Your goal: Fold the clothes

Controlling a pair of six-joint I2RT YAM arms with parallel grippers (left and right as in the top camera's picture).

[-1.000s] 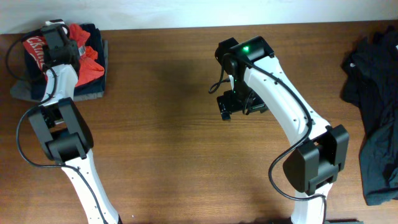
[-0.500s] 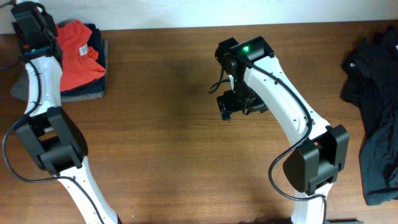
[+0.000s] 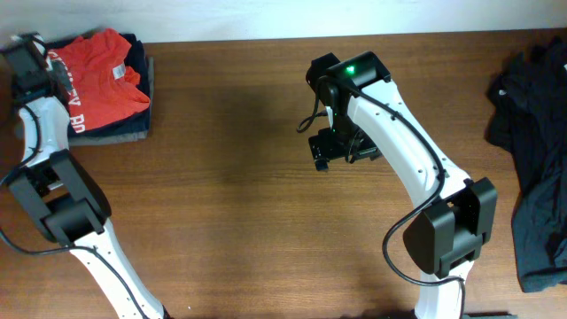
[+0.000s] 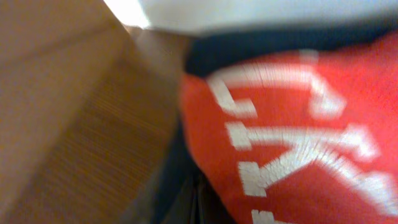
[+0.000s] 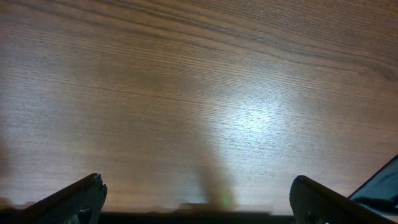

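Note:
The clothes stand as a folded stack at the back left: an orange-red T-shirt (image 3: 99,78) with white lettering lies on top of navy (image 3: 138,55) and grey (image 3: 124,136) garments. My left gripper (image 3: 27,55) is at the stack's left edge, shut. In the blurred left wrist view its dark fingers (image 4: 196,208) are pressed together beside the red shirt (image 4: 298,124) and the navy garment (image 4: 249,50), and no cloth shows between them. My right gripper (image 3: 341,151) hovers open over bare wood at mid-table, its fingers (image 5: 84,199) wide apart around the gripper (image 5: 198,186).
A heap of dark unfolded clothes (image 3: 536,151) lies at the table's right edge. The wooden table (image 3: 239,204) ends at a white wall along the back. The left arm's links rise from the front left.
My left gripper swung from above the stack to its left edge. The red shirt went from bunched up to lying flat with its lettering showing. The right arm stayed still.

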